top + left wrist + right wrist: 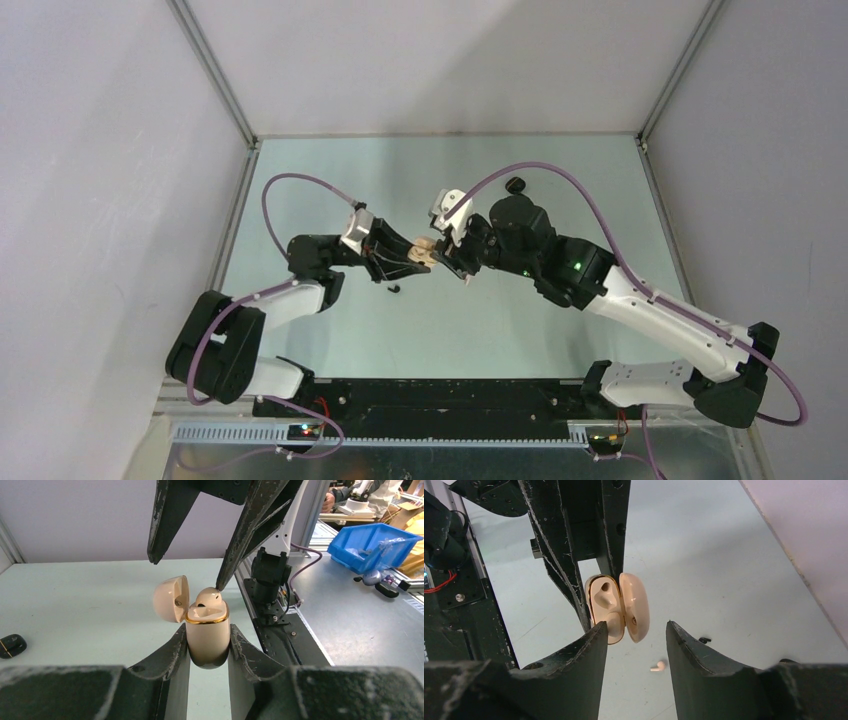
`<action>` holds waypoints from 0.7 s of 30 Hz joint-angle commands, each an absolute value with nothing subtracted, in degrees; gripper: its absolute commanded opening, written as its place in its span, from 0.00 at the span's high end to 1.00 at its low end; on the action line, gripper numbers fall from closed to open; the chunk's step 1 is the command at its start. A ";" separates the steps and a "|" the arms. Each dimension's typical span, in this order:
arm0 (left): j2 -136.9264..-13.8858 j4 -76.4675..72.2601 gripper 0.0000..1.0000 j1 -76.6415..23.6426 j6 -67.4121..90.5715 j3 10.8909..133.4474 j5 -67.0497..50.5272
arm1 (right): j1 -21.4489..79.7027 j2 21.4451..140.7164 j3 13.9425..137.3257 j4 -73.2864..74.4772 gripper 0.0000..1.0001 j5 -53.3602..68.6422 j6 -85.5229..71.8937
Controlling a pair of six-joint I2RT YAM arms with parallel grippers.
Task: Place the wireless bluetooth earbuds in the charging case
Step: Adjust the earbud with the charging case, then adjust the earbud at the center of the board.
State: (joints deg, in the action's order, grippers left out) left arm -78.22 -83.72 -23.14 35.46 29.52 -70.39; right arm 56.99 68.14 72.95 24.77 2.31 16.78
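Desk: pale green, and it carries everything I report below.

Left arm and right arm both reach in toward the charging case, which is held up off the desk between them.

Left end effector: I see its fingers clamped on both sides of the case's lower body. The case stands upright in that grip, and its lid is hinged back.

Right end effector: it hangs directly above the case with its jaws apart and nothing gripped between them. One fingertip touches the top of the bud sitting in the case.

Black case: it lies on the desk, well apart from the charging case.

Cream-white earbud: it sits in a well of the charging case and stands proud of the gold rim, so it is not fully seated.

Second cream-white earbud: it lies loose on the desk below the charging case.

Black earbud: it lies on the desk near the charging case, on the side toward the arm bases.

Small dark item: it lies on the desk near the loose cream bud. It is too small for me to identify.
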 commanded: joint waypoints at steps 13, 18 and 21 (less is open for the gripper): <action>-75.31 -86.45 1.00 -23.26 32.98 31.85 -74.65 | 51.35 64.59 73.34 21.53 0.45 -0.87 17.92; -74.38 -87.21 1.00 -20.55 35.20 32.92 -75.85 | 42.55 66.61 73.38 20.54 0.38 4.88 16.73; -73.48 -87.44 1.00 -16.98 36.44 33.24 -77.17 | 39.63 70.74 73.92 22.69 0.35 4.94 19.31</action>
State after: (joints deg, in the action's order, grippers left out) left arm -75.96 -83.72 -20.84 34.85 30.94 -74.89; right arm 42.39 66.70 72.97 22.81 2.68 17.65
